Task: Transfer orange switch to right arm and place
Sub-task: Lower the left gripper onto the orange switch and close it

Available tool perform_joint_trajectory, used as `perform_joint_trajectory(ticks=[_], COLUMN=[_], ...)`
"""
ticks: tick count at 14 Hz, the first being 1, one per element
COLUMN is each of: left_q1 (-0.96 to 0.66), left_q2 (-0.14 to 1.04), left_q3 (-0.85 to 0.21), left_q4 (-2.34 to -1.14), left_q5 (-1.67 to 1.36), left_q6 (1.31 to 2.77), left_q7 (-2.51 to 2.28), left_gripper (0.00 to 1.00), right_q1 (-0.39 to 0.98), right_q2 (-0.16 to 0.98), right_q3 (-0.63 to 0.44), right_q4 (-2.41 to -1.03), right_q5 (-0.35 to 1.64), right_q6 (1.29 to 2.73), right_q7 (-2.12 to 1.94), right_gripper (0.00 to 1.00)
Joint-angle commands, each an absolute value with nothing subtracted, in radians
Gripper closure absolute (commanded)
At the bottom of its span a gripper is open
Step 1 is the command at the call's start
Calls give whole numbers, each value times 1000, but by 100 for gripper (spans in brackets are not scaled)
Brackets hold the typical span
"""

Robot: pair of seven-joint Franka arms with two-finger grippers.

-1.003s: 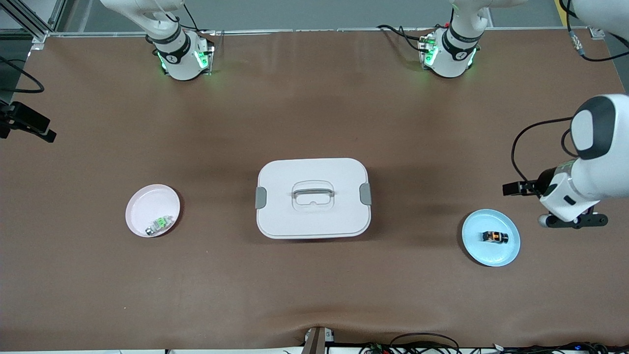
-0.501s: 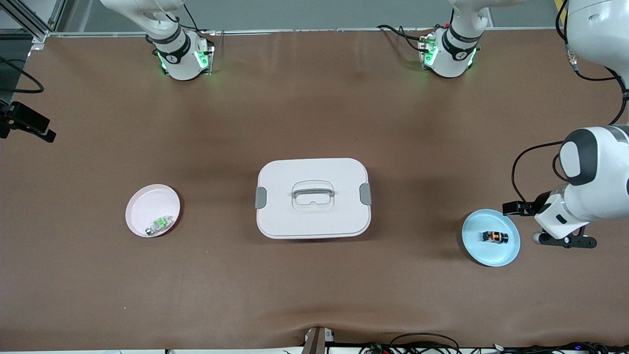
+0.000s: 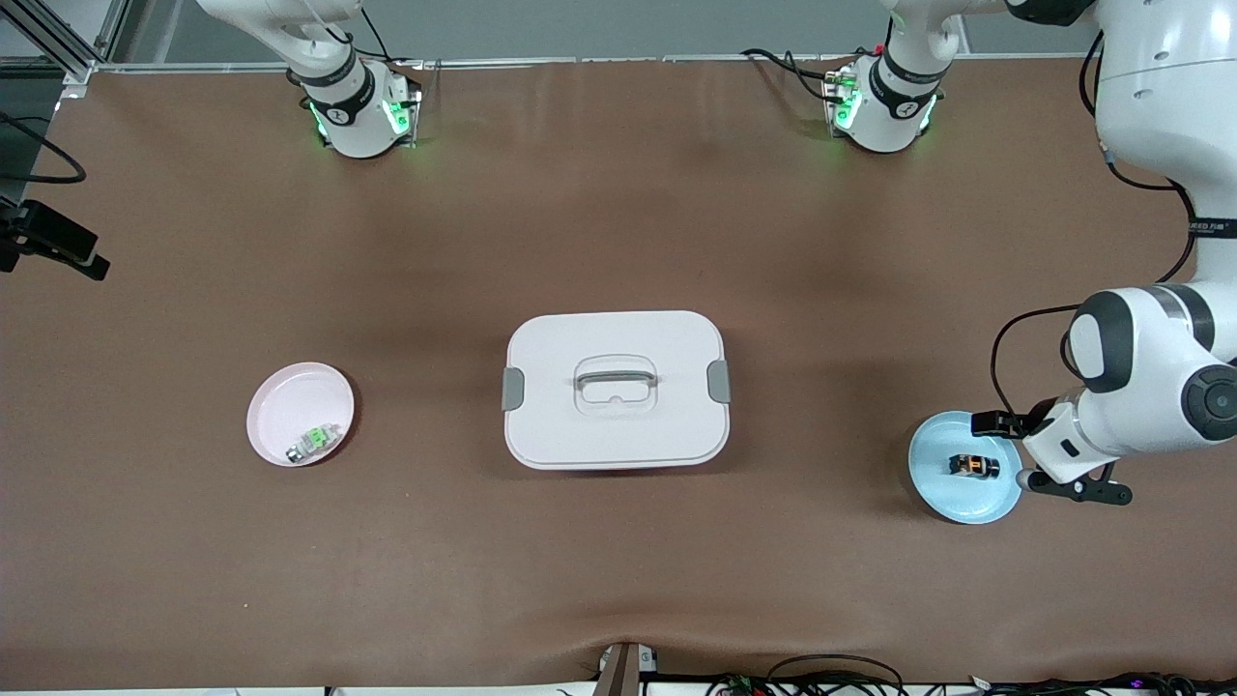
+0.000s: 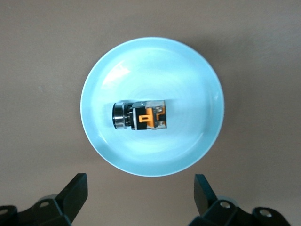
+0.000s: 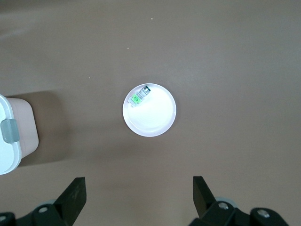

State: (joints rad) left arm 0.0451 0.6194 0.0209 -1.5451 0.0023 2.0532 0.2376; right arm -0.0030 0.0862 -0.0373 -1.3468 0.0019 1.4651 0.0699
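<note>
The orange switch (image 3: 973, 466), a tiny black block with an orange face, lies on its side in the middle of a light blue plate (image 3: 942, 495) toward the left arm's end of the table. The left wrist view looks straight down on the switch (image 4: 141, 116) and the plate (image 4: 188, 75). My left gripper (image 3: 1069, 486) hangs open and empty just off the plate's rim, its fingertips (image 4: 79, 184) spread wide over bare table. My right gripper (image 5: 138, 188) is open and empty, high over the table near the pink plate; it is at the left edge of the front view.
A white lidded box (image 3: 616, 389) with a handle stands mid-table. A pink plate (image 3: 290, 401) toward the right arm's end holds a small silvery part with a green face (image 3: 314, 442). The right wrist view shows that plate (image 5: 155, 120) and the box's corner (image 5: 11, 136).
The left arm has swung toward the front camera and closer to the blue plate; its gripper now sits at the plate's rim. The switch has not moved.
</note>
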Motion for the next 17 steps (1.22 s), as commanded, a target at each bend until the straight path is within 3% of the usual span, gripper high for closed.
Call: perform_joint_trajectory(ticks=[1,17], left_q1=[54,46], left_q2=[676,790], left_q3=[20,18], left_q4=[-1496,-1470], left_q5=[2,-3], left_q6=[2069,2230], left_q7=[258,169], left_gripper=[0,0], right_q1=[-11,-9], right_q2=[74,77], right_q3=[-32,-31], right_q4=[-1358,-1355], right_q5=[-3,-2], right_q6=[1465,1479], right_q7=[80,80], right_gripper=[0,0])
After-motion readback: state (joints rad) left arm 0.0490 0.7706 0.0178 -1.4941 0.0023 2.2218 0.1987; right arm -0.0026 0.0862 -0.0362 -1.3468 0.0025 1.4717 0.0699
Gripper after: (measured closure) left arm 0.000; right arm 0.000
